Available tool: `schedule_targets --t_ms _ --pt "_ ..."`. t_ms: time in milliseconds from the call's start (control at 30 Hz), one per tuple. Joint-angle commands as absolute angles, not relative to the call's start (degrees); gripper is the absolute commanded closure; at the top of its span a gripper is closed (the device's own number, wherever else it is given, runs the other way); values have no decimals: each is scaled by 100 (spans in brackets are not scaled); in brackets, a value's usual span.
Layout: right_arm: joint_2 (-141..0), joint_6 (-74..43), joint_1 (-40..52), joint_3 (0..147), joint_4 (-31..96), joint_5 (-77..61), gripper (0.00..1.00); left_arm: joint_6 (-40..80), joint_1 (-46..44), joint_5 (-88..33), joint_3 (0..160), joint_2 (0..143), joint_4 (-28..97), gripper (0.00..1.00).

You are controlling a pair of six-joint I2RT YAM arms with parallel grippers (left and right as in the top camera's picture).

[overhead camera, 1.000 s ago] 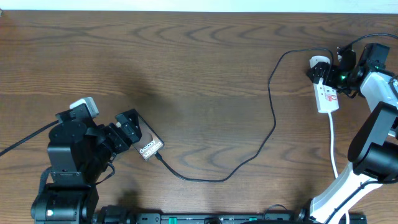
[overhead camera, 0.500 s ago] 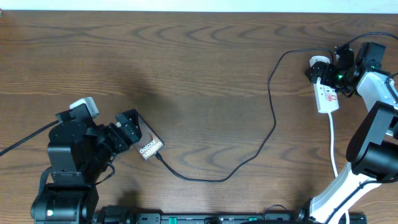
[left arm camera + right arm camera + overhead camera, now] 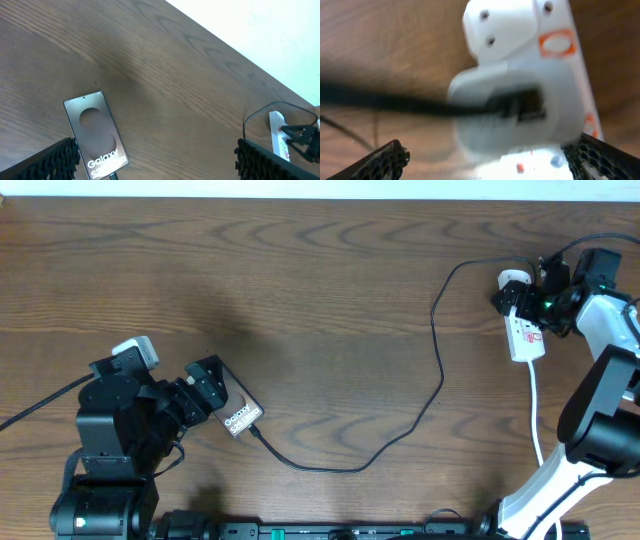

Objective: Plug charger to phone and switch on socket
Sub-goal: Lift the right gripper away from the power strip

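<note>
Located the phone (image 3: 240,412) flat and face up on the tabletop (image 3: 300,270), at the near left, with white "Galaxy" lettering readable in the left wrist view. Found the left tool (image 3: 205,387) over it, fingers (image 3: 55,160) spread wide. Cannot tell whether they touch it.

Traced the charger (image 3: 440,370) from its connector tip (image 3: 256,431), seated at the phone's lower edge, in a long loose curve across the tabletop to the socket (image 3: 524,330) at the far right. Noted the socket lying lengthwise with a red marking on its face and its white cord (image 3: 535,420) trailing toward the near edge.

Found the right tool (image 3: 530,302) at the socket's far end, fingers (image 3: 385,160) well apart, straddling the strip. Saw, in the blurred right wrist view, the black cable entering a pale plug body (image 3: 515,110) seated on the socket. Cannot tell the switch position.
</note>
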State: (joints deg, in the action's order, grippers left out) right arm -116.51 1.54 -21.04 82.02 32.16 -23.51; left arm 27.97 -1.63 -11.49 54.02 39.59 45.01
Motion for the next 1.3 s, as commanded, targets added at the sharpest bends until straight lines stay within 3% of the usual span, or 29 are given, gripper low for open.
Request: schedule_targets --t_ms 0,333,700,1267 --pt "-11144 23 -2185 8176 3363 -2412 1 2659 -174 -1133 5509 3959 4497 2" --pt "-9310 -738 -2239 8176 4414 -1120 1 2659 -174 -1133 5509 3959 4497 2" --pt "-7594 -1787 -2241 8176 5999 -1066 1 2659 -174 -1133 5509 3959 4497 2" --pt "-7312 -1798 -2241 8173 6458 -1063 1 2659 -174 -1133 5509 3959 4497 2"
